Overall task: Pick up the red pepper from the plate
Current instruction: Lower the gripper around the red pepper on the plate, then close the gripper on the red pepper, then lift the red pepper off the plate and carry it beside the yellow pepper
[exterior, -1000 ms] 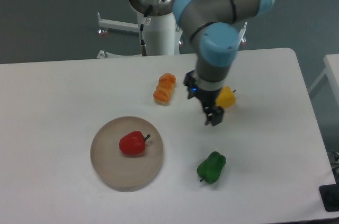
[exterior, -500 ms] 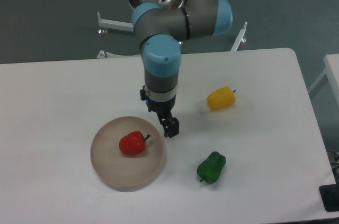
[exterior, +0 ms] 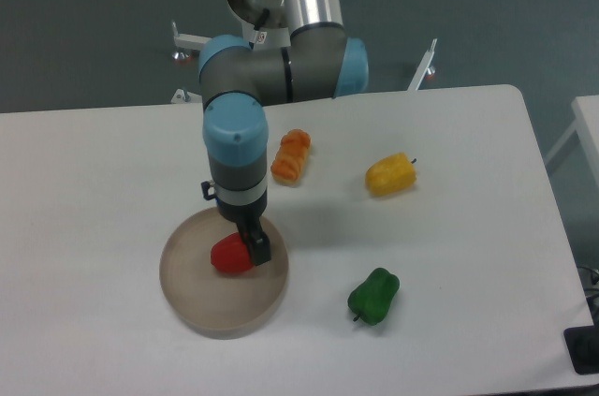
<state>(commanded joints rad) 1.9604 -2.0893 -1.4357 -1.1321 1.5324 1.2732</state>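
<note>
The red pepper (exterior: 226, 256) lies on the round beige plate (exterior: 201, 307) at the front left of the table. My gripper (exterior: 253, 248) hangs straight down over the plate, its dark fingers (exterior: 258, 249) at the pepper's right side and covering its stem. The fingers overlap the pepper; they are open, not yet closed on it. The pepper rests on the plate.
A croissant-like bread roll lies behind the plate. A yellow pepper (exterior: 390, 174) lies at mid right and a green pepper (exterior: 374, 295) at the front right. The arm's base (exterior: 271, 3) stands behind the table's back edge.
The arm has swept left from beside the yellow pepper, past the bread roll, and come down onto the plate at the red pepper. The peppers have not moved.
</note>
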